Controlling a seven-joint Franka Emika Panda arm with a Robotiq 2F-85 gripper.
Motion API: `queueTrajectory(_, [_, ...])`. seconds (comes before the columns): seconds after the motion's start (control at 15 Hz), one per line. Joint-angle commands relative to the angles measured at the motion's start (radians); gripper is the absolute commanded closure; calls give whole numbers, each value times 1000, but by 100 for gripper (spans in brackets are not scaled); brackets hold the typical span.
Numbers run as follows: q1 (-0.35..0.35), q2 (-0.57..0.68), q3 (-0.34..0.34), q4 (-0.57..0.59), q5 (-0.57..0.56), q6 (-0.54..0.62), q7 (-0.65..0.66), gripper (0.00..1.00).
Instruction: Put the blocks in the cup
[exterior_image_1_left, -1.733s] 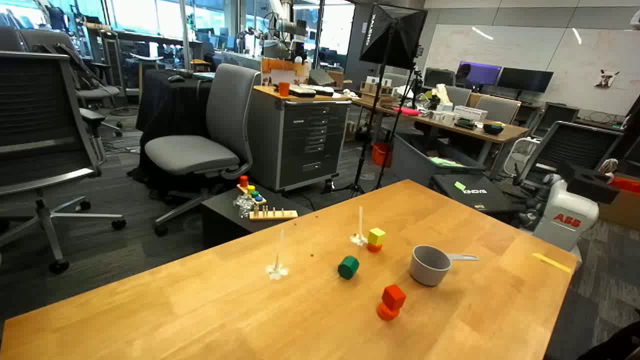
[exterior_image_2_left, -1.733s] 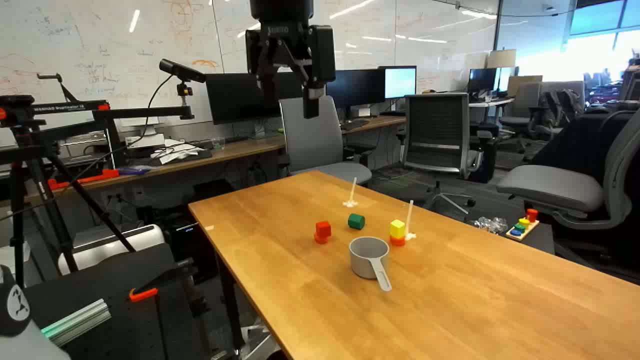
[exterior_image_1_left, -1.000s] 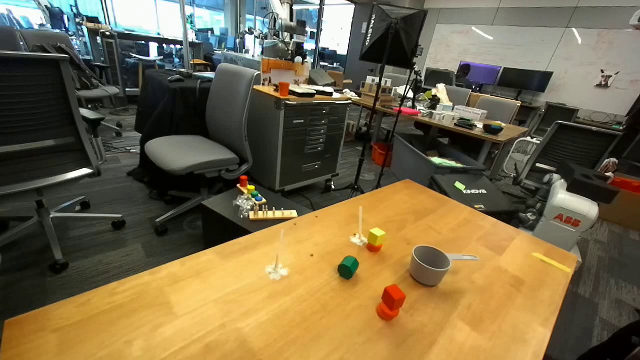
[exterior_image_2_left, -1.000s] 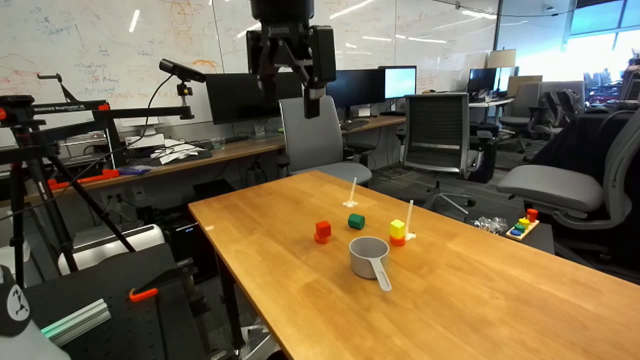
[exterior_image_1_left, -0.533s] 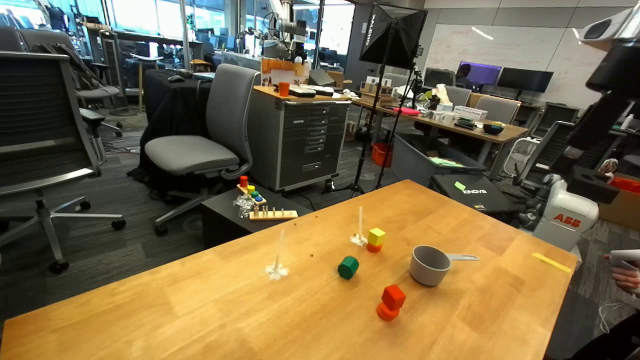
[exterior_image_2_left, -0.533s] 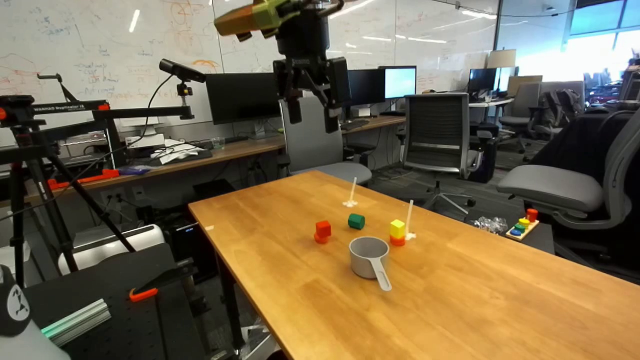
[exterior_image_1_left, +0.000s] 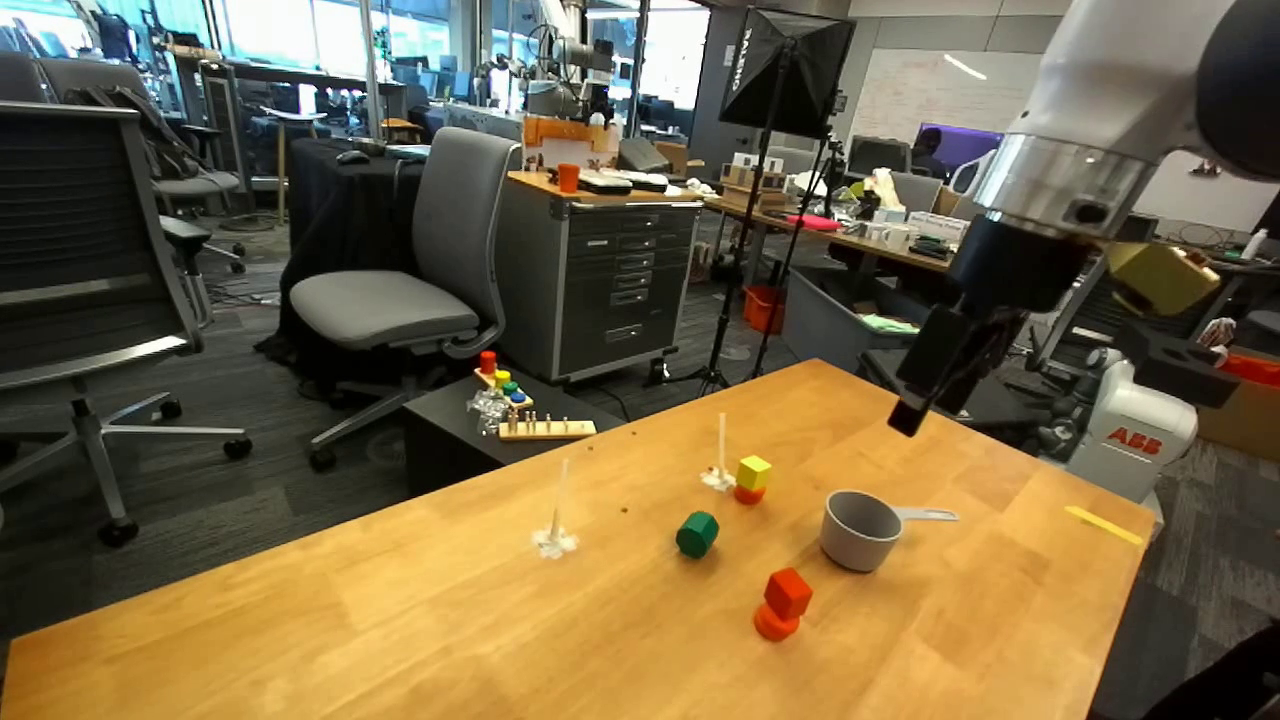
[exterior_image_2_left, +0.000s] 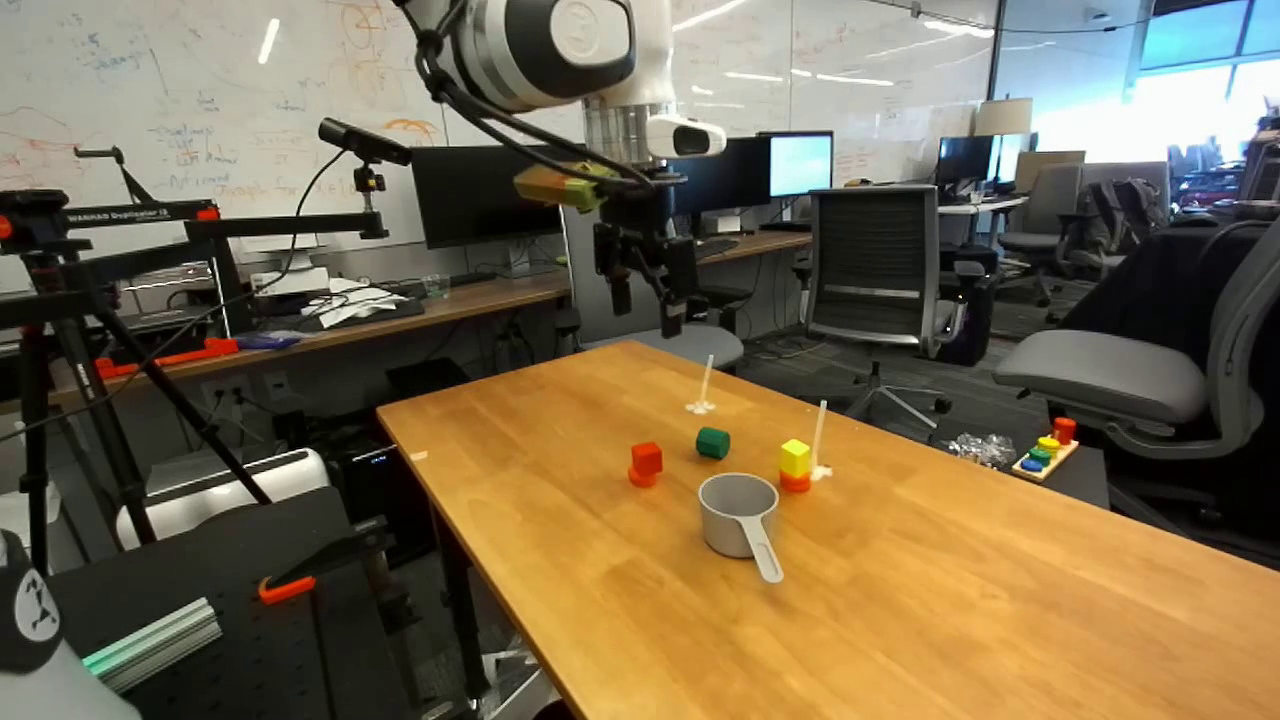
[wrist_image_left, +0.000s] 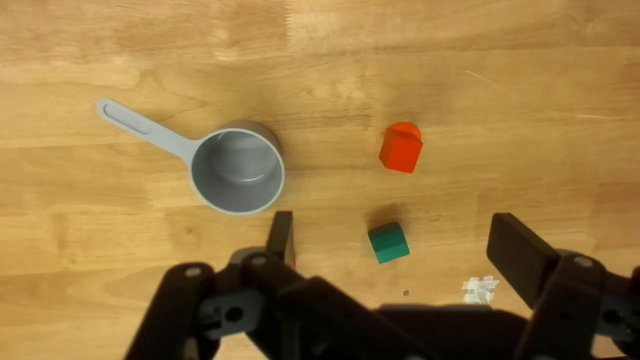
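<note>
The grey cup (exterior_image_1_left: 860, 545) stands upright with its handle outward, and no block shows inside it in the wrist view (wrist_image_left: 240, 197). A green block (exterior_image_1_left: 697, 535) lies on the table. A red block (exterior_image_1_left: 788, 593) sits tilted on a round orange piece (exterior_image_1_left: 775, 625). A yellow block (exterior_image_1_left: 753, 472) sits on another orange piece (exterior_image_1_left: 749, 496) and is mostly hidden behind a finger in the wrist view. My gripper (exterior_image_2_left: 646, 312) is open and empty, high above the table. In the wrist view, the green block (wrist_image_left: 389, 243) appears between the spread fingers (wrist_image_left: 393, 222).
Two thin upright sticks, one near the yellow block (exterior_image_1_left: 721, 450) and one further along (exterior_image_1_left: 556, 530), stand taped to the wooden table (exterior_image_1_left: 400, 620). A low black stand beside the table holds a multicoloured toy strip (exterior_image_2_left: 1045, 452). A yellow tape strip (exterior_image_1_left: 1103, 526) lies near the edge.
My arm has swung into view and my gripper has come down and across toward the blocks, staying open. The cup and blocks have not moved.
</note>
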Motion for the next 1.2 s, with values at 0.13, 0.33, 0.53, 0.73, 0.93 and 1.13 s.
queueTrajectory(0.13, [-1, 45, 1, 36, -5, -3, 23, 0])
queueTrajectory(0.33, [6, 73, 5, 38, 5, 36, 60, 0])
queueTrajectory(0.53, [27, 135, 15, 51, 8, 71, 102, 0])
queueTrajectory(0.73, [61, 218, 10, 73, -9, 115, 173, 0])
queueTrajectory(0.93, [97, 297, 1, 115, -15, 149, 213, 0])
queueTrajectory(1.13, [119, 367, 0, 180, 0, 150, 224, 0])
